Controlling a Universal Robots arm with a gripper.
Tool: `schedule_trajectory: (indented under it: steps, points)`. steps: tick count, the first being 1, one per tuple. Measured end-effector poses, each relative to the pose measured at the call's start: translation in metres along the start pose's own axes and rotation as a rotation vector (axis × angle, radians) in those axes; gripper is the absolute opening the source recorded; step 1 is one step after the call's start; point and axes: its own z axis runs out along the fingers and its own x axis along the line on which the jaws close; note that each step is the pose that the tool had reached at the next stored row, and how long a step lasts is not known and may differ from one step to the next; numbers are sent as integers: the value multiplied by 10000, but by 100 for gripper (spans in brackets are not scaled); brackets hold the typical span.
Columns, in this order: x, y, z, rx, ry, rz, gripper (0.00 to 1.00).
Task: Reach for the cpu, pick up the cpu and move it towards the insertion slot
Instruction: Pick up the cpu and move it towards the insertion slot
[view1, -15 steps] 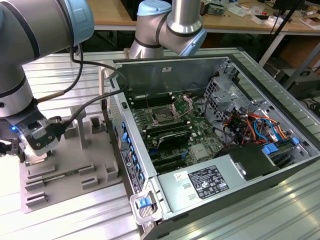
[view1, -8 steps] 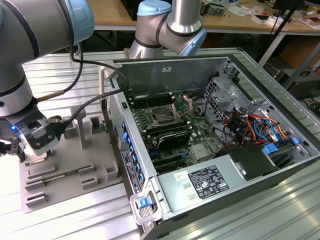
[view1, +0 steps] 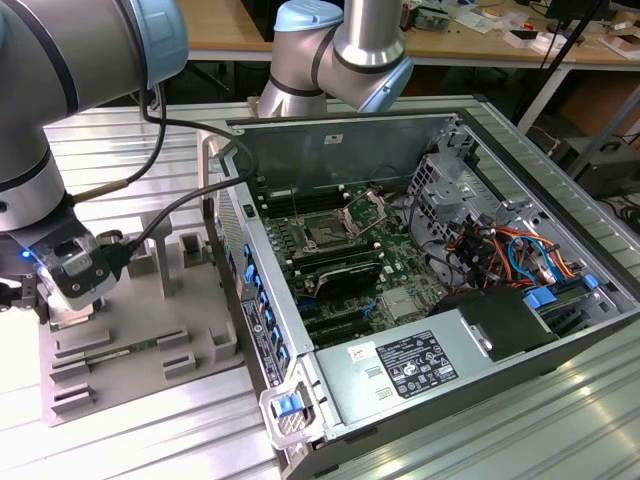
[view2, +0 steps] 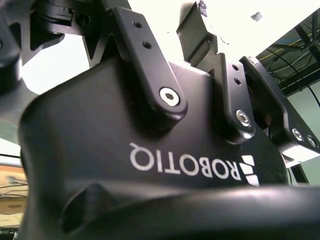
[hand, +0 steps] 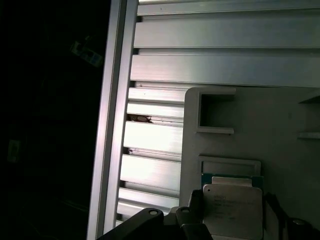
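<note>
Exterior view puts the black end effector (view1: 70, 285) low over the grey plastic tray (view1: 150, 335) toward nine o'clock, on the slatted aluminium tabletop (view1: 120, 135). It is well apart from the square dark silver-framed insertion slot (view1: 325, 233), which lies inside the open grey computer case (view1: 400, 135) nearer the centre. In the first wrist view the small flat square silver-topped cpu (hand: 232, 212) lies flat in a tray recess, metal top up, with dark parts of the end effector just beside it; whether the end effector is open or closed on the chip cannot be told. Being square, the chip has no real long axis; its edges run parallel to the recess walls. As a judgement, an off-centre or shallow hold on such thin edges could tilt the chip against the recess wall or let it slip, and a low carry could clip the case wall standing between tray and slot.
</note>
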Motion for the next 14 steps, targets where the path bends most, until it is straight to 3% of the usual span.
schedule_trajectory:
  steps: [14]
  points:
    - [0, 1, -38, -1, 0, 0, 55]
